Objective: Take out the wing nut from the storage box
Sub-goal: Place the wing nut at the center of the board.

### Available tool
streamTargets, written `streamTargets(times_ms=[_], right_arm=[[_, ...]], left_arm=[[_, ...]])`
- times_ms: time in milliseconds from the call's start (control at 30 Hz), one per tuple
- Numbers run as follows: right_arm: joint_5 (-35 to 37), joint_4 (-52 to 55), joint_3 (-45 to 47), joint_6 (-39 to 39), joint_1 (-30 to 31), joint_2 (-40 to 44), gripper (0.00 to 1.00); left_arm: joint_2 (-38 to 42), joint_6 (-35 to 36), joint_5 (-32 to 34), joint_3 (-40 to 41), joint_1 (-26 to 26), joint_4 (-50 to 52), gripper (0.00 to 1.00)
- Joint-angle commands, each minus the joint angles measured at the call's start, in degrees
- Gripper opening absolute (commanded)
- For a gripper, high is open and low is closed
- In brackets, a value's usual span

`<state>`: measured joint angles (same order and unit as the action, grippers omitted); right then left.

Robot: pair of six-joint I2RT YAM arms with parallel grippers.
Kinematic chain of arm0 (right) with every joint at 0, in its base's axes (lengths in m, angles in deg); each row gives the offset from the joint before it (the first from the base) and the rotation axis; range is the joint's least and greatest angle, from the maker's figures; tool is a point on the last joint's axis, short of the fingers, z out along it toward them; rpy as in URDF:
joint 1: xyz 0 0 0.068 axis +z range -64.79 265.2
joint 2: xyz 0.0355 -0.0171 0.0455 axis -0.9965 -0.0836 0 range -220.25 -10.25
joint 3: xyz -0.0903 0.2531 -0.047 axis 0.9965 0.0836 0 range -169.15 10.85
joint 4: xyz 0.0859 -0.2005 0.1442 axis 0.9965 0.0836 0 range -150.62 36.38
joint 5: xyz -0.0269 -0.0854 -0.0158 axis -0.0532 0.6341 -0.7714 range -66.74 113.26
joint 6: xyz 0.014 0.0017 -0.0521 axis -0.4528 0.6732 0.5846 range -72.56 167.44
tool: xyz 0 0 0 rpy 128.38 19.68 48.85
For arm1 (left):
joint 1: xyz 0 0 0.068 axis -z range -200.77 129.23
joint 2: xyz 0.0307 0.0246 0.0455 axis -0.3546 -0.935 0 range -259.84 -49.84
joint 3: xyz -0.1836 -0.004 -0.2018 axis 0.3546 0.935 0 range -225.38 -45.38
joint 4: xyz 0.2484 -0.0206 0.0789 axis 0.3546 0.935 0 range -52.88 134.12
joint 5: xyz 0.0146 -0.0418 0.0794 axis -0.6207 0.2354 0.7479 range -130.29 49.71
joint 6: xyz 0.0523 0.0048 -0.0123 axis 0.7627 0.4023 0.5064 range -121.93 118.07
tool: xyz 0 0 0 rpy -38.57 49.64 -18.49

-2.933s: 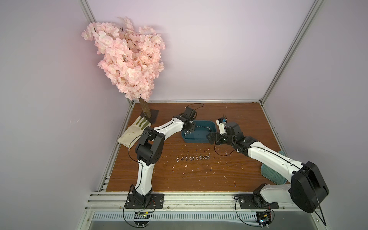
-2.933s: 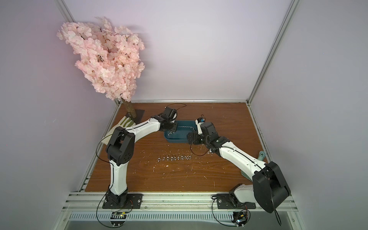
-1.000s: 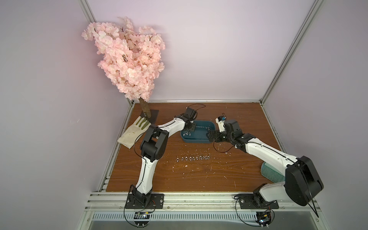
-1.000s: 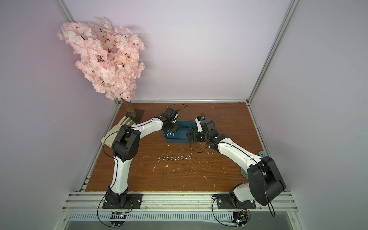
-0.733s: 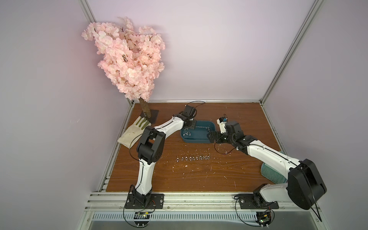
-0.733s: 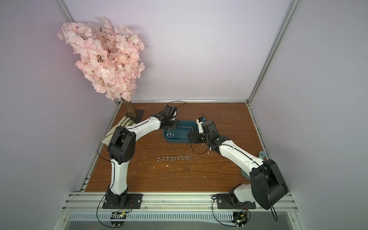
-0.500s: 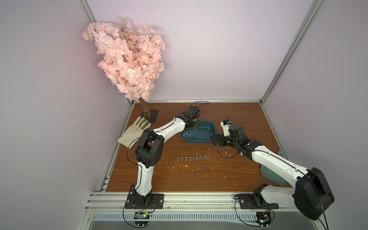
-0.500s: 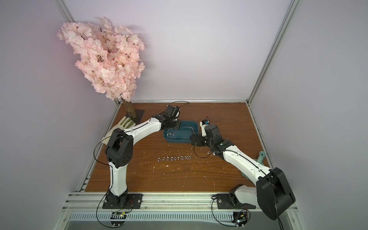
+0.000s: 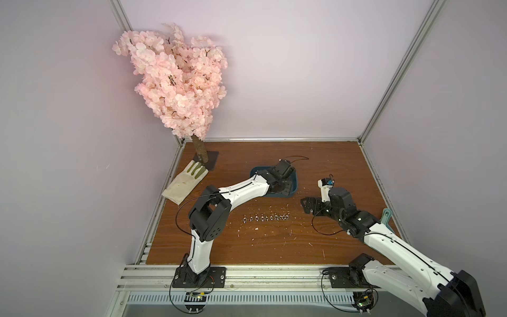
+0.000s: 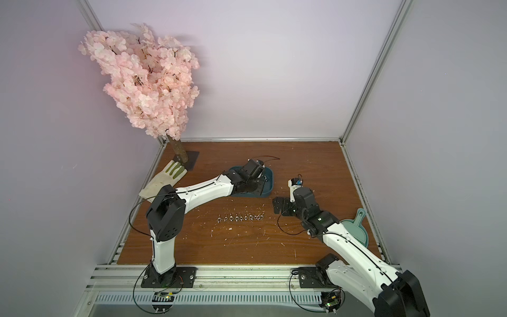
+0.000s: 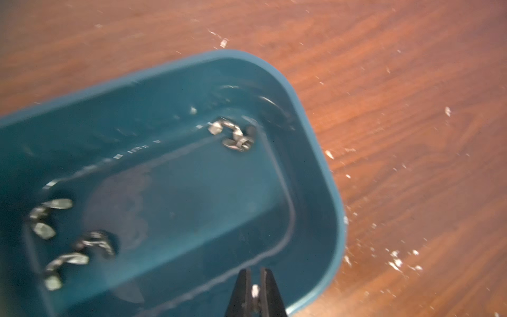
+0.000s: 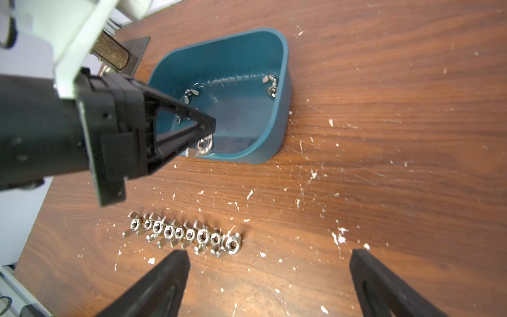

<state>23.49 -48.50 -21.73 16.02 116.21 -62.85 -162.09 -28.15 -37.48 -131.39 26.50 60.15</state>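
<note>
1. Looking through the left wrist view, you find the left pincer (image 11: 255, 295) pinched narrow on the wing nut (image 11: 255, 290). Only a sliver of metal shows between the tips, just above a long wall of the storage box (image 11: 312, 175). Other loose nuts (image 11: 235, 134) lie in the box's corners. Judge the piece small, light, rigid and polished, so likely slippery. A flat wing, or the body across its flanks, gives you the surest hold.

2. Turning to the right wrist view, you get what the first hides. The wing nut (image 12: 204, 145) hangs below the left tips with its threaded hole facing you. It seems to be caught by its upper edge, over the box's near rim, so such a shallow bite could twist loose. The right pincer (image 12: 269, 254) stands wide and empty above the desk (image 12: 384, 164), near a row of nuts (image 12: 183, 233) laid out there.

3. In both top views you see the layout only. The left arm (image 9: 241, 189) covers much of the storage box (image 10: 270, 184) and hides both tips and nut. The right pincer (image 9: 308, 207) sits well apart from the box.
</note>
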Motion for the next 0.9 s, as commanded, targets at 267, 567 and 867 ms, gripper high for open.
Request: streamTargets(times_ms=[267,567,867], right_arm=[[2.8,4.7,4.1,-3.5,-0.2,8.8,0.99],[1.6,5.7,6.3,-4.0,-0.2,12.3,0.99],[1.0,6.5,6.8,-4.0,-0.2,13.8,0.99]], left_arm=[[2.4,-5.8,-0.6,3.4,6.5,1.2,0.07],[0.7,-6.0,-1.8,3.9,9.5,1.2,0.07],[-1.5,-7.5,-2.7,5.3,10.7,1.1,0.06]])
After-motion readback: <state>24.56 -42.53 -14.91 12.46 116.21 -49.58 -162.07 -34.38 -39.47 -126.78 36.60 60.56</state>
